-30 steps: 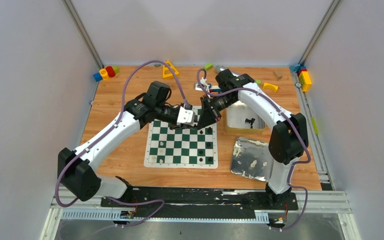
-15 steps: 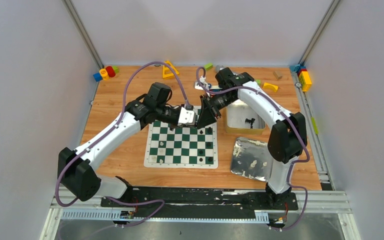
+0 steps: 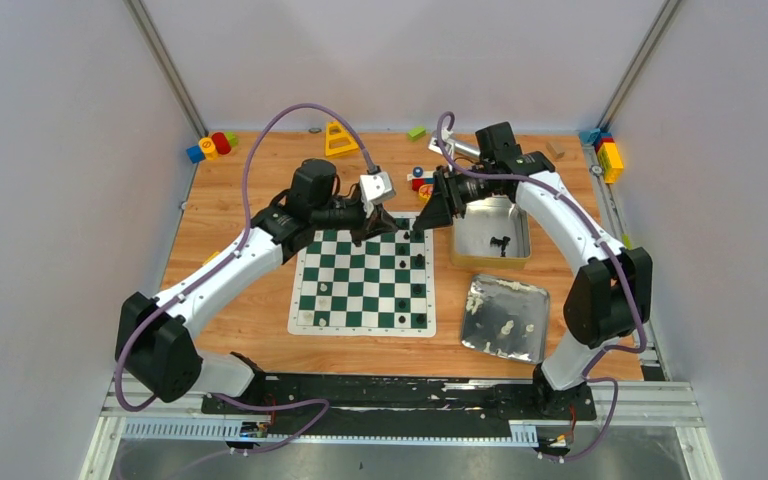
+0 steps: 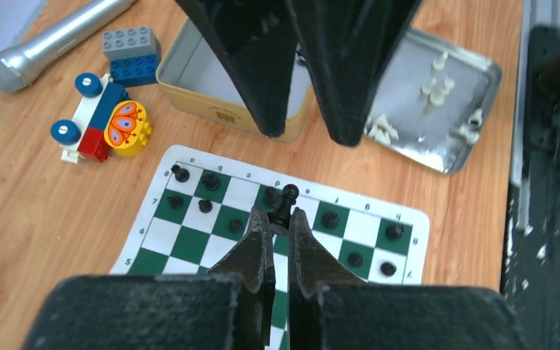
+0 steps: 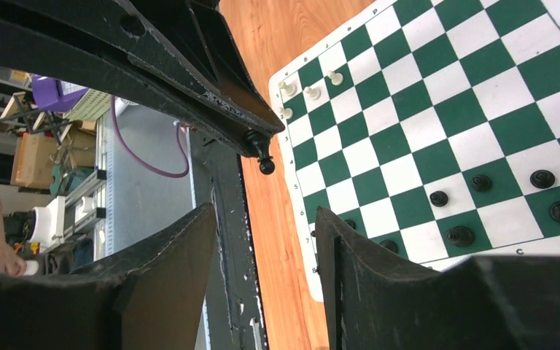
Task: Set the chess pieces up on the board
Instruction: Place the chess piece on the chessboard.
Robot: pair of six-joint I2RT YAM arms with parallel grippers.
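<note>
My left gripper [image 4: 277, 216] is shut on a small black chess piece [image 4: 287, 198], which sticks up past its tips above the far edge of the green-and-white board [image 3: 360, 290]. The held piece [image 5: 265, 165] also hangs at the left fingertips in the right wrist view. My right gripper [image 3: 430, 215] stands open just to the right of it, with nothing between its fingers [image 5: 189, 248]. Several black pieces [image 4: 208, 181] stand along the board's right side. A few white pieces [image 5: 310, 92] stand near the board's near left corner.
An open tin [image 3: 490, 235] with a black piece inside sits right of the board. A flat silver tray [image 3: 505, 315] holding white pieces lies nearer. Toy blocks [image 4: 102, 120] and a microphone [image 4: 51, 36] lie behind the board; more blocks [image 3: 210, 146] sit in the back corners.
The left jaws have closed on the black piece and the right jaws have opened off it. The right arm has drawn back to the right; both wrists have shifted toward the back.
</note>
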